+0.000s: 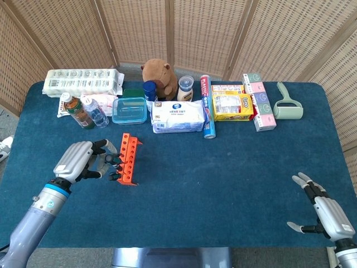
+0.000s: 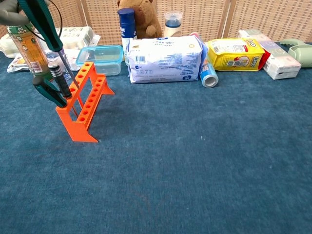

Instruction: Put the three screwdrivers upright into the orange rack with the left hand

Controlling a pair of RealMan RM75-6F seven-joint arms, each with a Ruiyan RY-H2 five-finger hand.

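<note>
Robot hand on the left point(image 1: 83, 162) was seen in the head view at lower left, fingers clamped on a green-handled screwdriver point(image 1: 110, 161) just beside the orange rack point(image 1: 128, 159); the right robot hand point(image 1: 322, 209), lower right, hung with fingers spread apart above the worktop point(image 1: 223, 167).

Chest view, upper left: the held screwdriver point(image 2: 43, 22) was tilted above the rack point(image 2: 84, 100), where two other screwdrivers point(image 2: 57, 75) were already lodged at the near end.

The head view looks steeply down over the whole table point(image 1: 223, 167), both hands at its near corners. The chest view sits low and close, facing the back row; both share the orange rack point(image 1: 128, 159) beside the left hand point(image 1: 78, 162).
</note>
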